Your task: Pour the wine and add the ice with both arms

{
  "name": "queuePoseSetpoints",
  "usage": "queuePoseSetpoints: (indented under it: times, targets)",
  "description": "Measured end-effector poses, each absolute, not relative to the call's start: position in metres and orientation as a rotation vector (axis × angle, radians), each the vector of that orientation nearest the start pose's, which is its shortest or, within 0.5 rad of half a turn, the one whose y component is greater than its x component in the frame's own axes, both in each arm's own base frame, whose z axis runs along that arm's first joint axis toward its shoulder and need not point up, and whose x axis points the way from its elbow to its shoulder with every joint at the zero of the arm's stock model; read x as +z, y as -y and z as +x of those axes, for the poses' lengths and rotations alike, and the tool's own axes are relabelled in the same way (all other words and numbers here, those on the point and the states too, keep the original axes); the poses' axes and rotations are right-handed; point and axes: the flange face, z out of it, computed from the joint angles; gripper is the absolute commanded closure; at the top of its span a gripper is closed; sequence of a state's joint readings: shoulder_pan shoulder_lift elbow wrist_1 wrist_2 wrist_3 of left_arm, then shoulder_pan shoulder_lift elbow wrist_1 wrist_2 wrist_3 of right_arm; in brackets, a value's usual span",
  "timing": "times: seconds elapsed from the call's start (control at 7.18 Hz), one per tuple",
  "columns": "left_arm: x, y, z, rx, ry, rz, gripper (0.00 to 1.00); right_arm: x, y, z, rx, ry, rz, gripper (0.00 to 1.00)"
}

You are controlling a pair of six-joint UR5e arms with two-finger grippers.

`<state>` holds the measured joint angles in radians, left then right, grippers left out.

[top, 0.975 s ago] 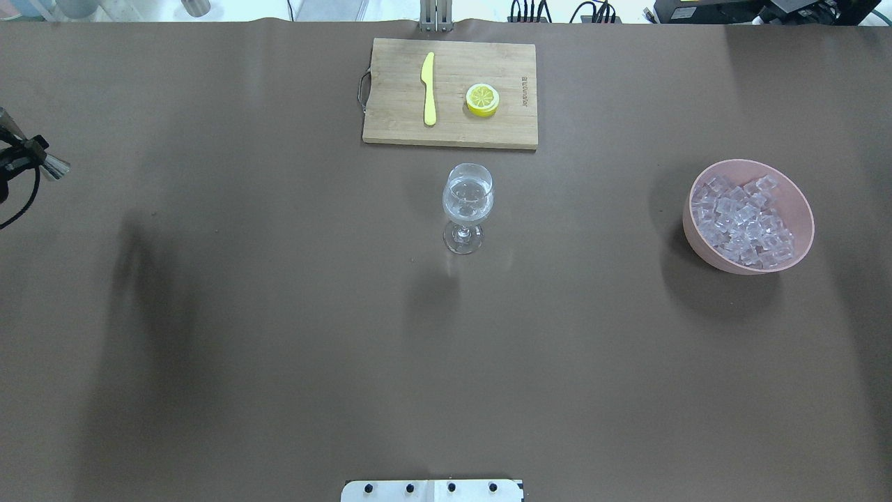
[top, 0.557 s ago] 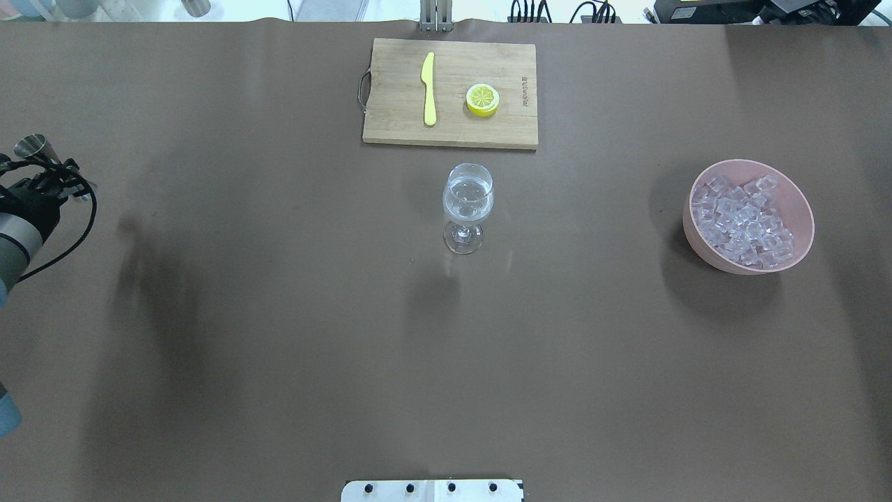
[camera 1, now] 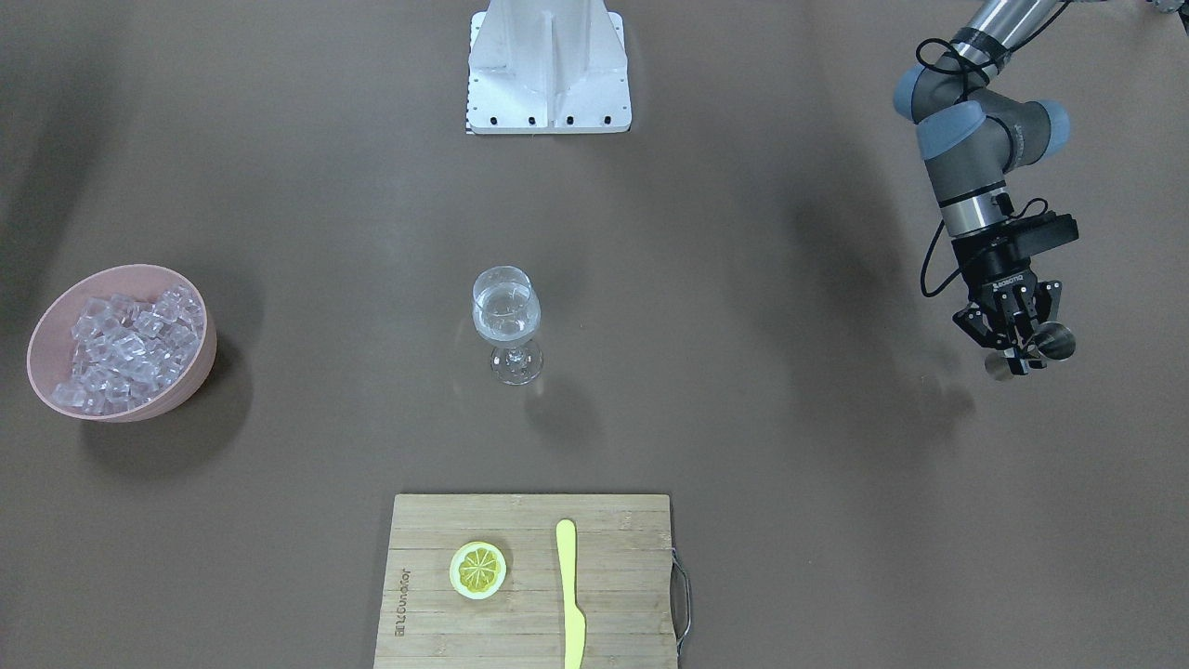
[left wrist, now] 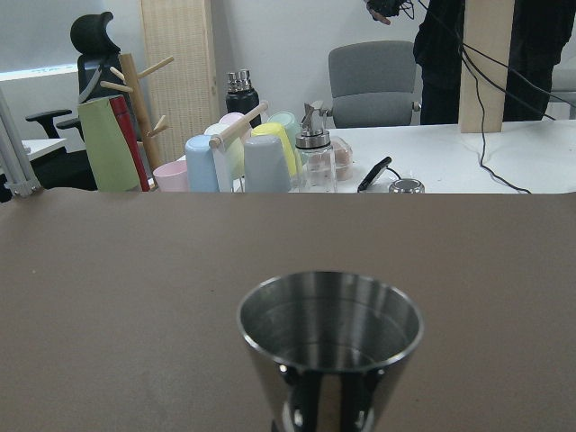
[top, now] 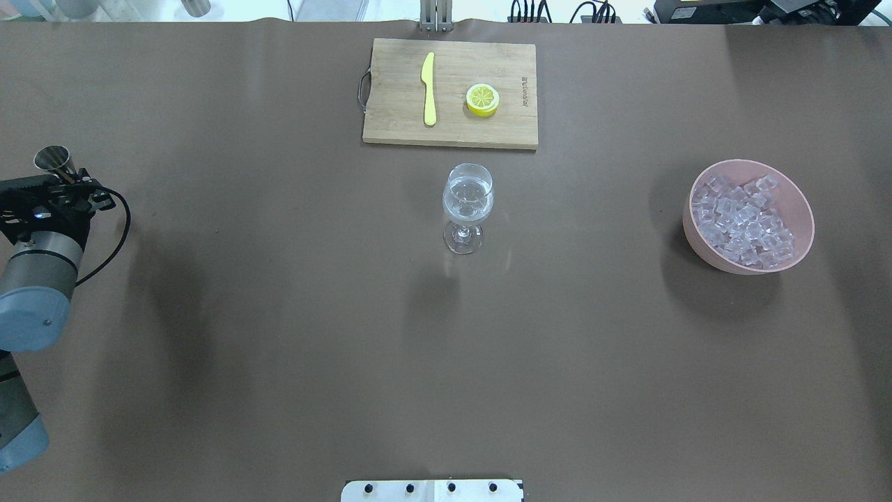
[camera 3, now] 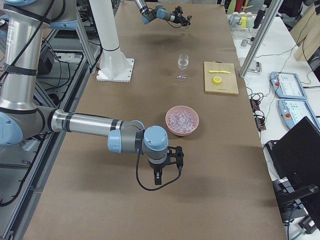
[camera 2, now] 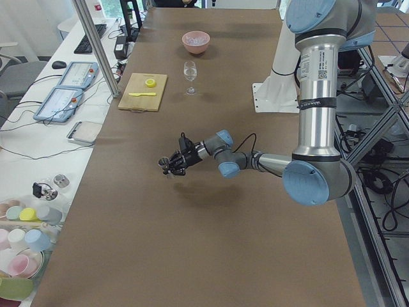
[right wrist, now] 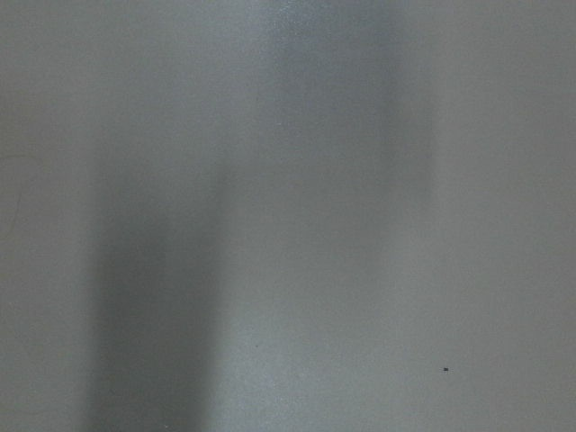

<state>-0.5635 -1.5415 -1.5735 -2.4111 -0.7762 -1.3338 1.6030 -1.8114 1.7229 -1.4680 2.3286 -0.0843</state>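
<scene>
My left gripper is shut on a small steel jigger and holds it above the table at the far left. The jigger stands upright in the left wrist view. A clear stemmed wine glass with clear liquid stands mid-table, far from that gripper. The ice is heaped in a pink bowl at the right. My right gripper shows only in the exterior right view, hanging over bare table near the bowl; I cannot tell if it is open or shut.
A wooden cutting board at the back holds a yellow knife and a lemon slice. The white base block stands at the robot's edge. The right wrist view shows only brown table.
My left arm has come in from the left edge, moving right with the jigger, which has turned from tilted to upright. Glass and bowl have not moved.
</scene>
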Motion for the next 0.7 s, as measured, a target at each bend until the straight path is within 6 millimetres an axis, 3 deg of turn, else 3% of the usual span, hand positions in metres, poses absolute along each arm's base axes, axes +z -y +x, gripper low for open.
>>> queuePoseSetpoints:
  times: [0.42,0.7]
  targets:
    - [0.533,0.429,0.365,-0.677,-0.56,1.014,1.0,0.681,0.388,0.077,-0.055,0.754,0.059,0.0]
    - [0.514,0.429,0.387,-0.684,-0.597,1.025,1.0,0.68,0.389,0.078,-0.055,0.754,0.059,0.0]
